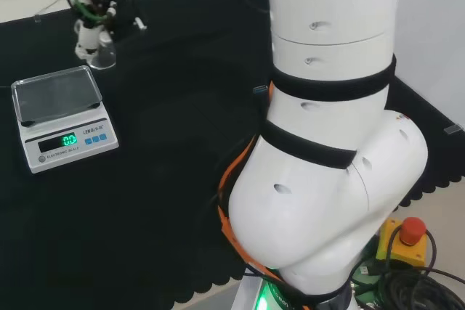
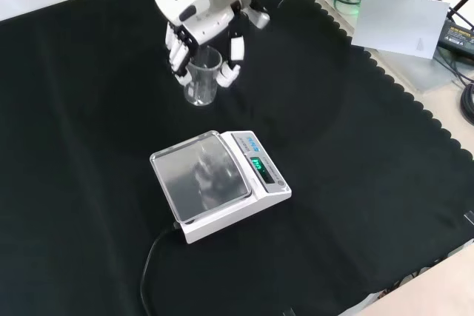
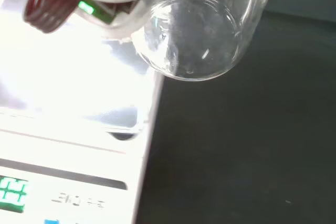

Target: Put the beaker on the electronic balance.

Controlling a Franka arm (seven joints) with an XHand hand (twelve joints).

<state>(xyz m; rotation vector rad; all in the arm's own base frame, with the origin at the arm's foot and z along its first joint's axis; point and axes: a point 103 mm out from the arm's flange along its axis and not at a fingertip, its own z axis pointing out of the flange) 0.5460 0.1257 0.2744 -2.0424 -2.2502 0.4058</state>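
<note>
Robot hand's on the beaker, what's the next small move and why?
Probably carry the beaker toward the balance: the robot hand has fingers curled round it, it sits apart from the balance, and the pan is bare.

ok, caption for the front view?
Hand curled round the clear beaker, beyond the electronic balance on black cloth.

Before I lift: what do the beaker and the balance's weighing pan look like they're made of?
Beaker: clear glass or plastic; the black cloth shows through its wall, and the look can't settle which. The hand has its fingers curled round it.
Weighing pan on the balance: looks like polished metal or a glossy cover, mirroring the surroundings. The housing looks like matte white plastic.
</note>
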